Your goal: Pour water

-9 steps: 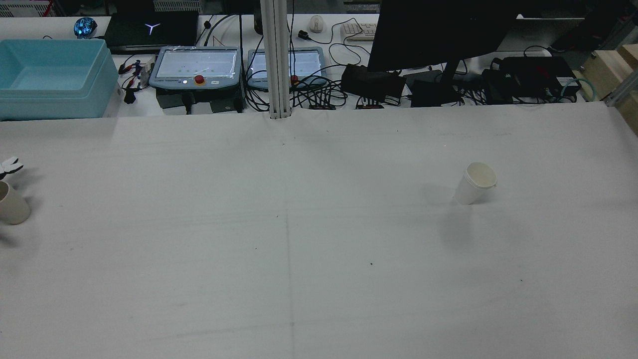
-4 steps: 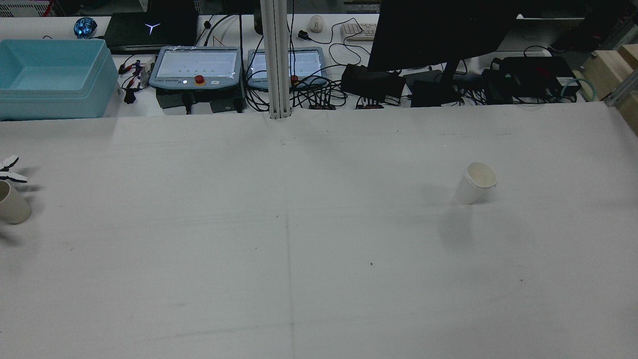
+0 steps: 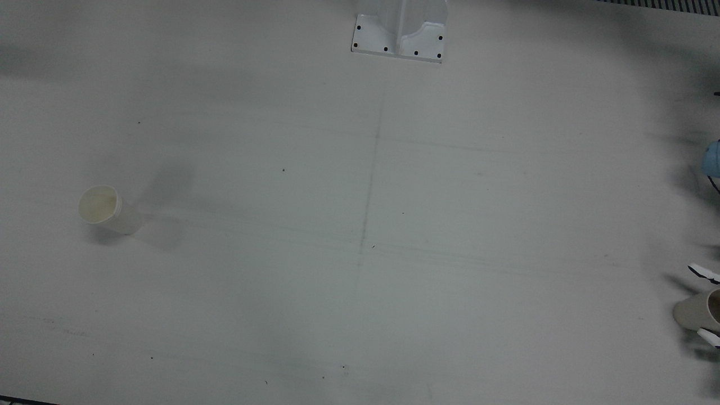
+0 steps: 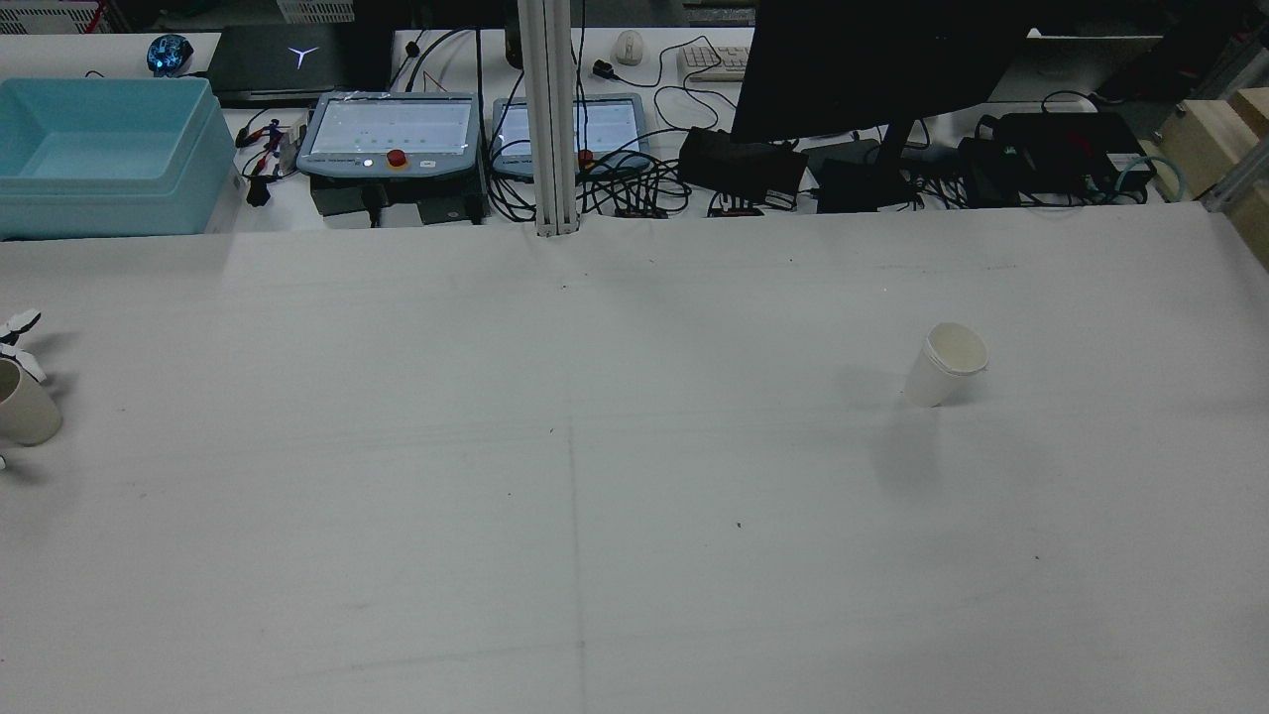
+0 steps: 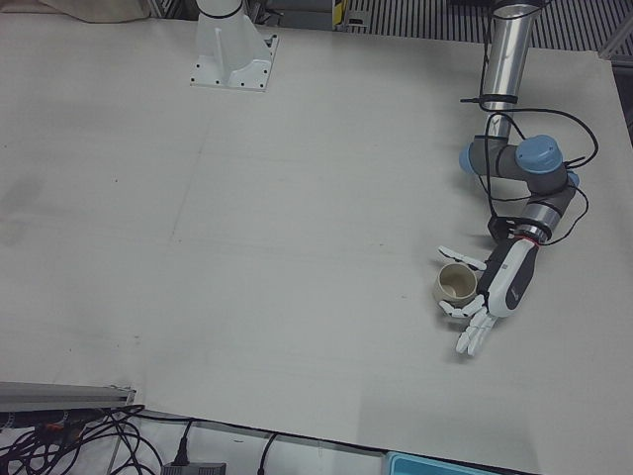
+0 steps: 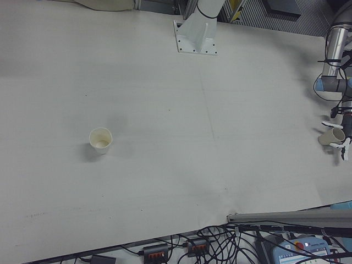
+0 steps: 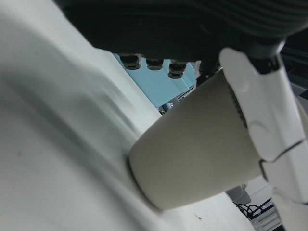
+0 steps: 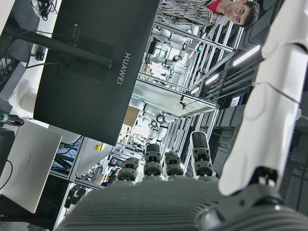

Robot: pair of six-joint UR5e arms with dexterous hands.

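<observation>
While the beige cup [image 5: 456, 285] stands upright near the bench [image 5: 247, 218] edge, the left robot hand [image 5: 495, 292] flanks it, fingers spread, uncurled. White cup [image 6: 101, 139] sits far across. Right robot hand's [image 8: 269, 110] state: cannot tell.

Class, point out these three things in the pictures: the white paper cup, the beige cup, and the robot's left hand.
white paper cup [image 4: 937, 375], rear view, on its outer side wall.
beige cup [image 5: 456, 285], left-front view, on its open mouth.
left hand [image 5: 506, 279], left-front view, on the dark back of the palm.
</observation>
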